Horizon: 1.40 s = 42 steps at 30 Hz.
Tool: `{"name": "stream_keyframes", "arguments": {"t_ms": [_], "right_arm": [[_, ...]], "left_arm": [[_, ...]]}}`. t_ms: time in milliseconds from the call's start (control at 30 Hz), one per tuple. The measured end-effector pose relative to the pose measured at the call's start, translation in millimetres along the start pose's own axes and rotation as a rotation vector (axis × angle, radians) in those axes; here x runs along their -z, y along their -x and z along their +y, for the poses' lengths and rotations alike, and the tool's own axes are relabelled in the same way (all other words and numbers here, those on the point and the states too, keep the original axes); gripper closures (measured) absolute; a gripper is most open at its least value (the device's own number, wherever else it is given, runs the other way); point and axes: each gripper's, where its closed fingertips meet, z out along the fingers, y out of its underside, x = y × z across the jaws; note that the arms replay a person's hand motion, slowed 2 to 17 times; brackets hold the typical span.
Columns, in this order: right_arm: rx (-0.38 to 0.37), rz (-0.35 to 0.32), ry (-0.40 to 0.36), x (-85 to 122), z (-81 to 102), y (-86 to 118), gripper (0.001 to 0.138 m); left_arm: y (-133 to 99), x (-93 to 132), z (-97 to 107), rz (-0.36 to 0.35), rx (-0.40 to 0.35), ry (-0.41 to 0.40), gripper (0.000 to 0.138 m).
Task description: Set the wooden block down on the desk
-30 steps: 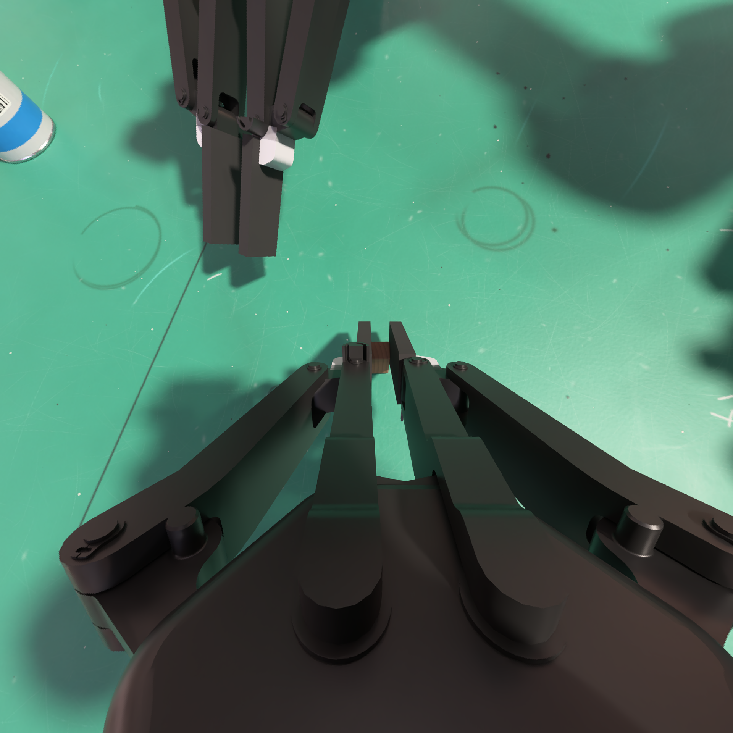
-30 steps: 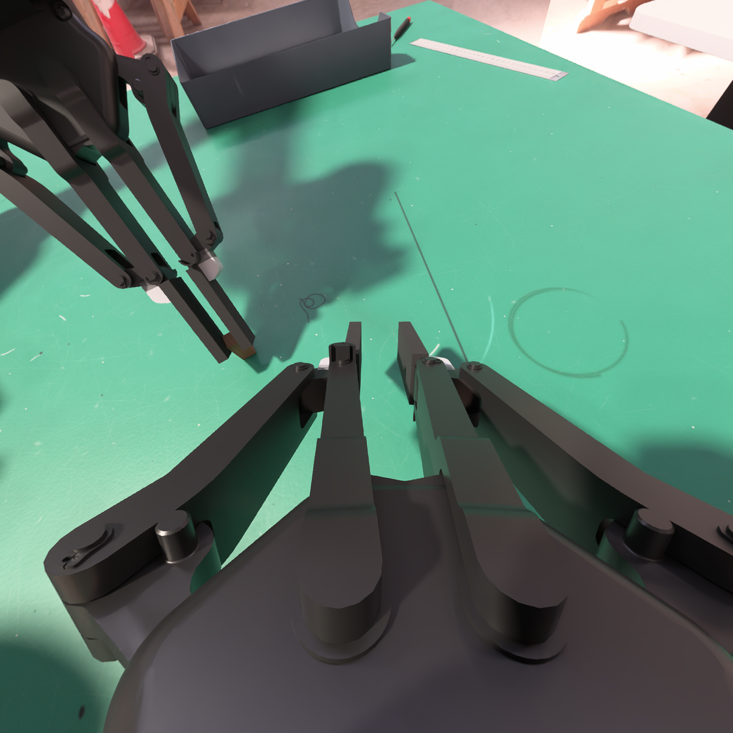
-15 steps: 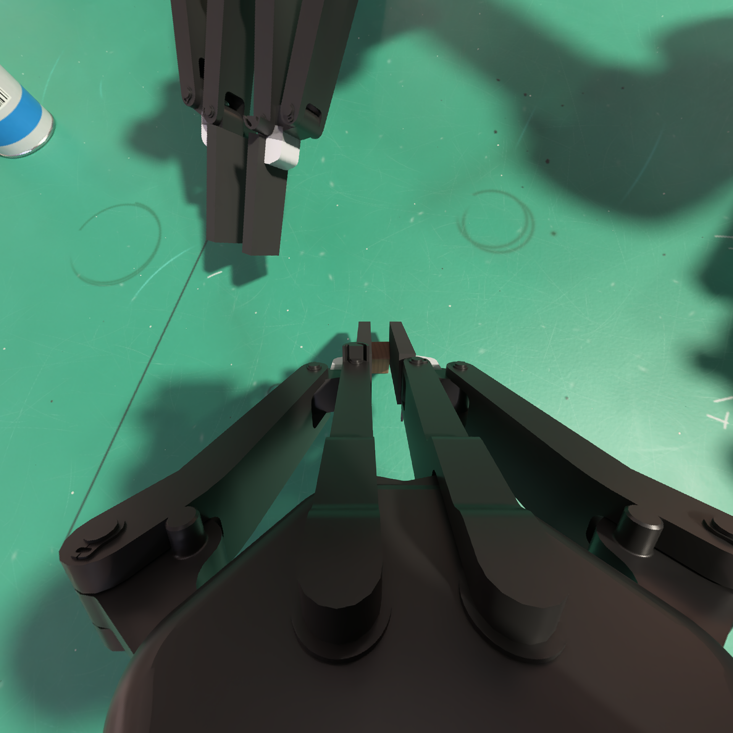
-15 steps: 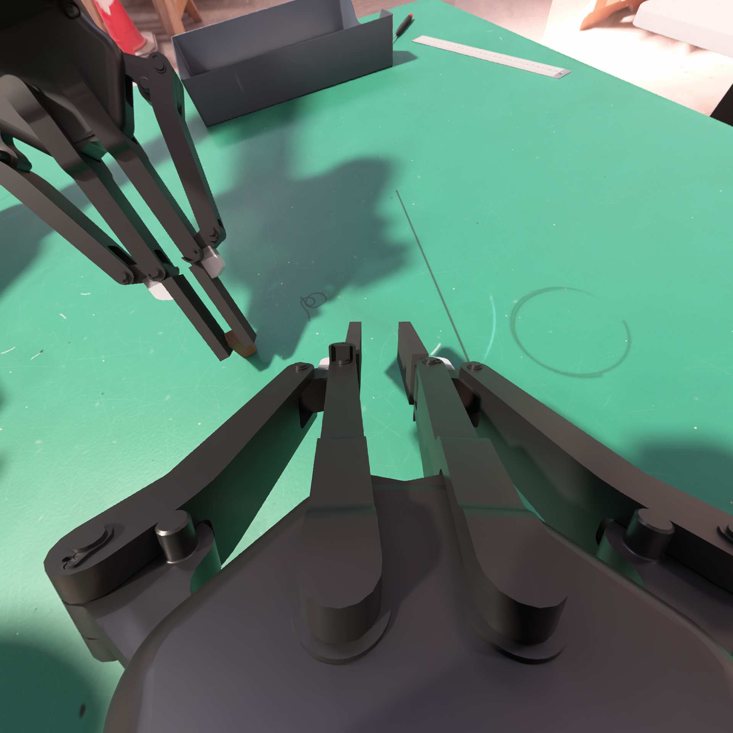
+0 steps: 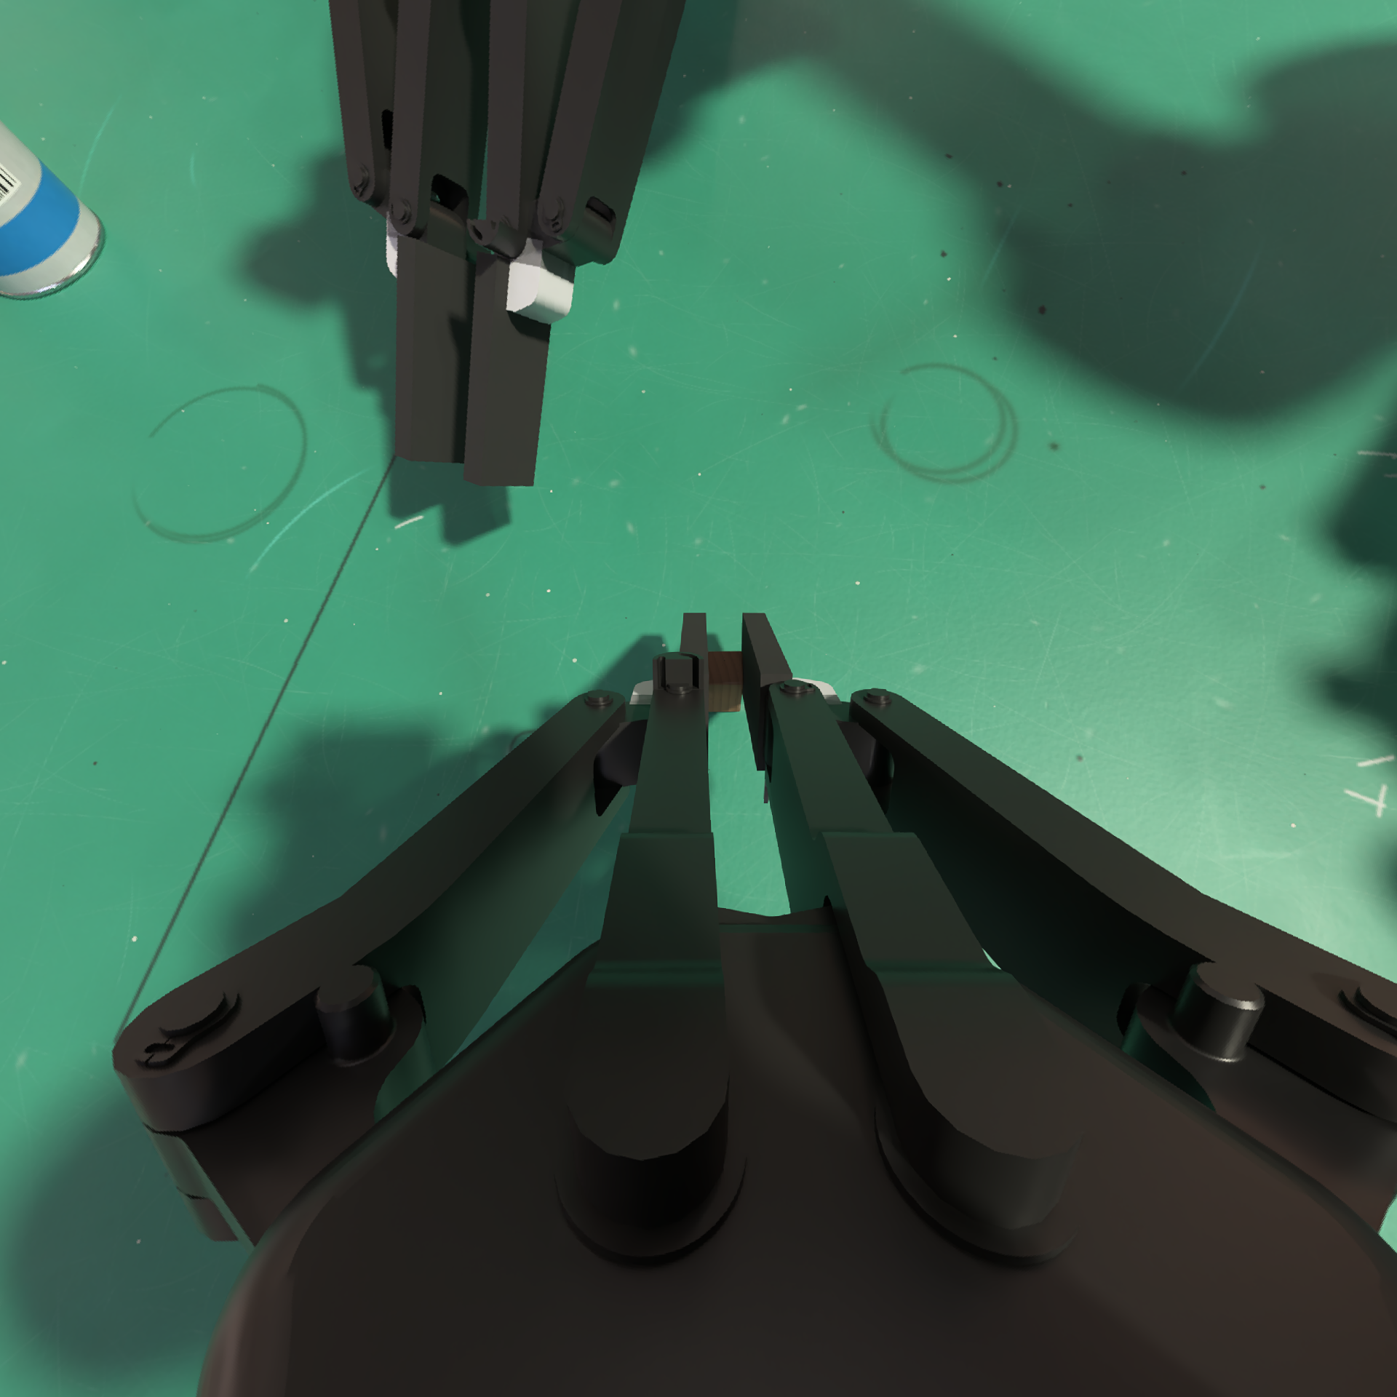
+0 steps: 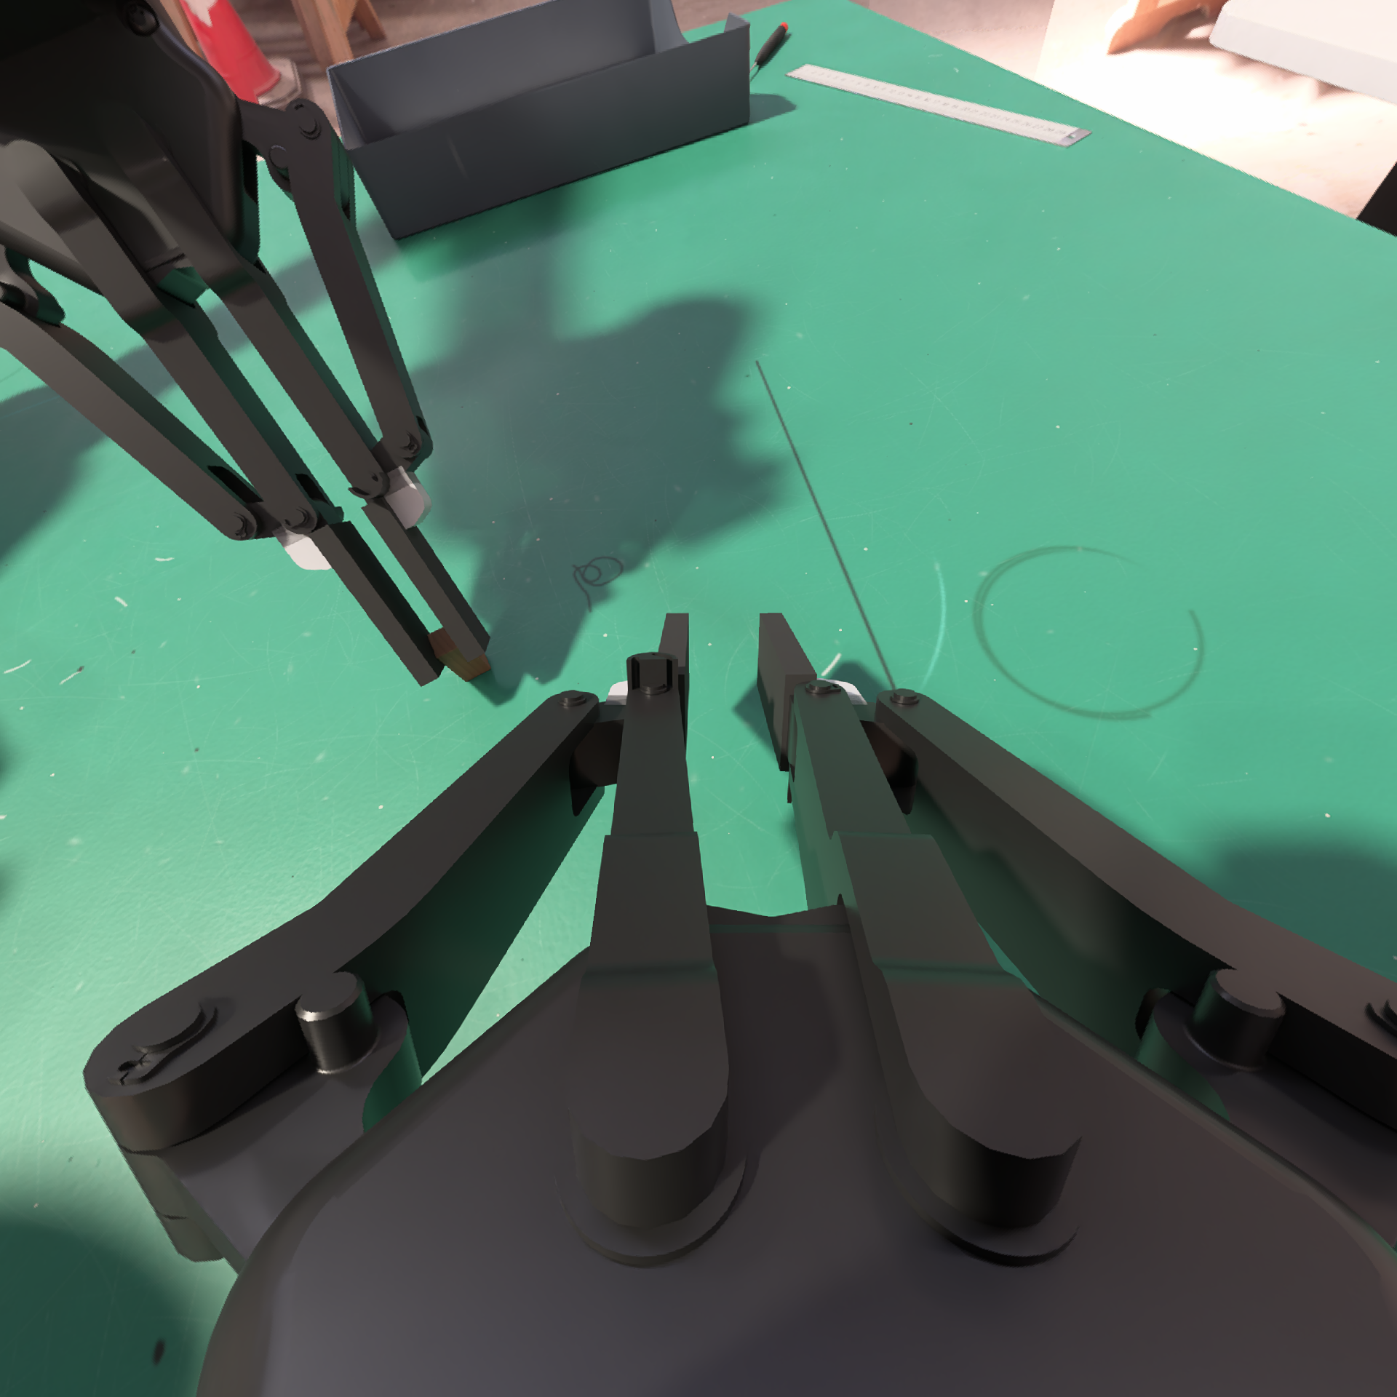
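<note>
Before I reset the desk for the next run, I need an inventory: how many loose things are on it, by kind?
Wooden block: 1, held in the left hand
Blue and white can: 1
Grey open box: 1
Metal ruler: 1
Red-tipped pen: 1
Total: 5

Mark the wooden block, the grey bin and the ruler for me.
wooden block (image 6: 461,659), right wrist view, lit lower corner between the left gripper's fingertips.
grey bin (image 6: 559,144), right wrist view, its long near wall.
ruler (image 6: 937,104), right wrist view, middle of the strip.
</note>
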Motion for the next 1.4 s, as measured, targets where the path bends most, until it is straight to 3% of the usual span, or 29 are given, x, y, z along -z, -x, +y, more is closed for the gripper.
{"name": "stream_keyframes", "arguments": {"t_ms": [1400], "right_arm": [[-0.001, -0.002, 0.014, -1.2, 2.2, 0.2, 0.114]], "left_arm": [[0.2, 0.6, 0.9, 0.035, 0.042, -0.033, 0.126]]}}
